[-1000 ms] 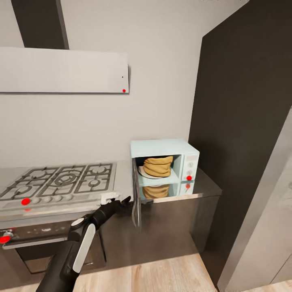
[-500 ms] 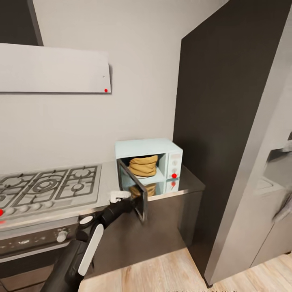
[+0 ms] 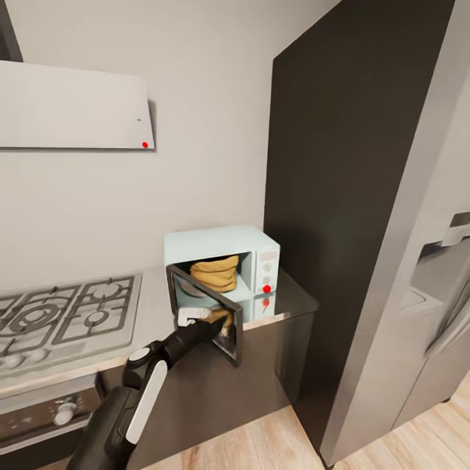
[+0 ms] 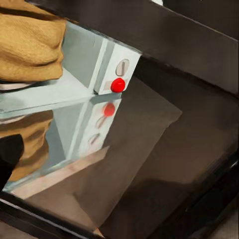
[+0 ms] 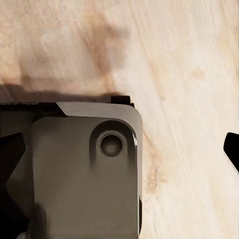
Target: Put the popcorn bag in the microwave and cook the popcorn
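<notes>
The tan-brown popcorn bag (image 3: 214,273) sits on the plate inside the pale blue microwave (image 3: 261,243), which stands on the glossy grey countertop (image 3: 292,301). The microwave's dark-framed glass door (image 3: 196,295) stands partly open, swung out to the left. My left gripper (image 3: 219,324) rests against the door's outer face, open and holding nothing. Through the glass, the left wrist view shows the bag (image 4: 30,45), the knob panel (image 4: 119,74) and one dark fingertip (image 4: 10,162). My right gripper (image 5: 119,152) hangs open over the wooden floor. Popcorn kernels are hidden.
The gas hob (image 3: 65,316) lies left of the microwave, with an oven (image 3: 46,418) below and a range hood (image 3: 72,108) above. A tall dark cabinet (image 3: 339,196) rises right of the counter, then a steel fridge (image 3: 431,294). The robot's grey base (image 5: 84,179) is below the right gripper.
The camera has turned right, so the scene slid left. The microwave door has swung from fully open toward the opening, with my left gripper following against it.
</notes>
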Robot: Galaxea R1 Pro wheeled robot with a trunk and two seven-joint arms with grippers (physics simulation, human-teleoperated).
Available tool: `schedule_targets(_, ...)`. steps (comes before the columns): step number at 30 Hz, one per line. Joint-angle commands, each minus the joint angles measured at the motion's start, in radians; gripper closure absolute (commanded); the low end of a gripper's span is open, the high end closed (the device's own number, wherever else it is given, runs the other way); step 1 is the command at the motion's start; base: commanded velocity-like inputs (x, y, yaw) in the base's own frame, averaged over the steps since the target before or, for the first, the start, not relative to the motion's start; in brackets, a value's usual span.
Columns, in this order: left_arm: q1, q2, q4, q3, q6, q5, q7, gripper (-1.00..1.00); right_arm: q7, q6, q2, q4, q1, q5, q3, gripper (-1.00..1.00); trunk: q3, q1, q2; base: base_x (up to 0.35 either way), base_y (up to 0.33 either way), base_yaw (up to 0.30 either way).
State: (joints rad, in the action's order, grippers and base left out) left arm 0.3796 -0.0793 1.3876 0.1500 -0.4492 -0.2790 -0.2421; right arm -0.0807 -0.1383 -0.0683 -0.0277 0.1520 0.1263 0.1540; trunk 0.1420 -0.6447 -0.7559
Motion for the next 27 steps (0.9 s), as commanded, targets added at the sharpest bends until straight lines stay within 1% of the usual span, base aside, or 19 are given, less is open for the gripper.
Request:
schedule_targets(1, 0.001, -0.001, 0.0, -0.001, -0.007, -0.007, 0.0, -1.0, -0.002, -0.006, -0.001, -0.003, 0.001, 0.011, 0.009, -1.0, 0.002, -0.001, -0.001, 0.319, 0.0, 0.0)
schedule_targets(3, 0.001, -0.007, -0.003, 0.006, -0.007, -0.007, 0.0, -1.0, -0.002, -0.006, 0.0, -0.003, 0.001, 0.011, 0.009, -1.0, 0.002, -0.001, -0.001, 0.319, 0.0, 0.0)
schedule_targets(5, 0.001, -0.017, -0.005, 0.043, -0.007, -0.004, 0.003, -1.0, -0.002, -0.006, 0.0, -0.003, 0.001, 0.012, 0.009, -1.0, 0.002, -0.001, -0.001, 0.311, 0.0, 0.0)
schedule_targets(6, 0.001, -0.019, -0.005, 0.057, -0.006, -0.003, 0.013, -1.0, -0.002, -0.006, -0.001, -0.003, 0.001, 0.012, 0.009, -1.0, 0.002, -0.001, -0.001, 0.298, -0.005, 0.0)
schedule_targets(8, 0.001, -0.027, -0.006, 0.081, -0.006, -0.006, 0.072, -1.0, -0.002, -0.006, -0.001, -0.003, 0.001, 0.012, 0.009, -1.0, 0.002, -0.001, -0.001, 0.286, -0.054, 0.0)
schedule_targets(9, 0.001, -0.032, -0.01, 0.107, -0.006, -0.007, 0.091, -1.0, -0.002, -0.006, -0.001, -0.003, 0.001, 0.012, 0.009, -1.0, 0.002, -0.001, -0.001, 0.275, -0.073, 0.0)
schedule_targets(11, 0.001, -0.035, -0.014, 0.135, 0.007, -0.005, 0.1, -1.0, -0.002, -0.006, -0.001, -0.003, 0.001, 0.012, 0.009, -1.0, 0.002, -0.001, -0.001, 0.269, -0.077, 0.0)
schedule_targets(12, 0.001, -0.036, -0.015, 0.143, 0.022, -0.006, 0.102, -1.0, -0.002, -0.006, -0.001, -0.003, 0.001, 0.012, 0.009, -1.0, 0.002, -0.001, -0.001, 0.266, -0.079, 0.0)
schedule_targets(16, 0.001, -0.039, -0.017, 0.153, 0.046, -0.007, 0.118, -1.0, -0.002, -0.005, -0.001, -0.003, 0.001, 0.012, 0.009, -1.0, 0.002, -0.001, -0.001, 0.265, -0.081, 0.0)
schedule_targets(18, 0.001, -0.054, -0.027, 0.156, 0.047, -0.007, 0.152, -1.0, -0.001, -0.003, -0.001, -0.003, 0.001, 0.012, 0.01, -1.0, 0.002, -0.001, -0.001, 0.261, -0.083, 0.0)
schedule_targets(19, 0.001, -0.056, -0.028, 0.156, 0.048, -0.007, 0.157, -1.0, -0.001, -0.003, -0.001, -0.003, 0.001, 0.012, 0.01, -1.0, 0.002, -0.001, -0.001, 0.256, -0.083, 0.0)
schedule_targets(27, 0.001, -0.062, -0.035, 0.156, 0.049, -0.005, 0.165, -1.0, -0.001, -0.003, -0.001, -0.003, 0.001, 0.012, 0.007, -1.0, 0.002, -0.001, -0.001, 0.241, -0.083, 0.0)
